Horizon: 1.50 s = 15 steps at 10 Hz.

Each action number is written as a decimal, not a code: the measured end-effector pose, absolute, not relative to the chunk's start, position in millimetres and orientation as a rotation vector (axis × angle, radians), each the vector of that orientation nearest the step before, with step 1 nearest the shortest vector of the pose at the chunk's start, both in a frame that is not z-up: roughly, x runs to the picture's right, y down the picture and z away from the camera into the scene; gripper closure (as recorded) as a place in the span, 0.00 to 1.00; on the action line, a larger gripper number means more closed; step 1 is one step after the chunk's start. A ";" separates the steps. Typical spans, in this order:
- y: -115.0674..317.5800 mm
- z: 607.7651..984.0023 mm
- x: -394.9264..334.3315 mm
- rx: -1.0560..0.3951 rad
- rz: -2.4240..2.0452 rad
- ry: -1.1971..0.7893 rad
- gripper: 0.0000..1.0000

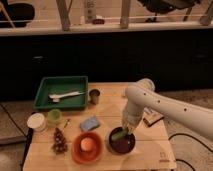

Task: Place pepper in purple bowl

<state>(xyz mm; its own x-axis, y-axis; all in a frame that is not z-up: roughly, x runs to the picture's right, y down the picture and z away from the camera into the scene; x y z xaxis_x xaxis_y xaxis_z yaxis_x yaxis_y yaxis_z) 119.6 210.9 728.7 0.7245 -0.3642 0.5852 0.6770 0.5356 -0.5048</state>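
Green pepper [119, 135] over the rim of purple bowl [131, 147], gripper [123, 130] right on it; held or let go, cannot tell. Placing step; next: drop it inside, lift clear.

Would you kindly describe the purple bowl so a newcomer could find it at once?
On the wooden table, look at the front edge, right of the middle, beneath the arm's gripper. The purple bowl sits beside the orange bowl; it is the darker one, with a green pepper at its rim.
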 end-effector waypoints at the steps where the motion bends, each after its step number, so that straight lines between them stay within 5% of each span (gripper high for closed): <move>1: 210.2 728.9 119.6 -0.783 -0.645 -0.443 0.21; 15: 210.3 726.9 121.5 -0.768 -0.665 -0.456 0.20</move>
<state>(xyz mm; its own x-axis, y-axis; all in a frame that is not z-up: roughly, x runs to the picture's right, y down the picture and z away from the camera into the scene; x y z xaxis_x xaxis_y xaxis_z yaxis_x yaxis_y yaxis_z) 121.5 210.3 726.9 0.7069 -0.3779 0.5979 0.6938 0.5349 -0.4822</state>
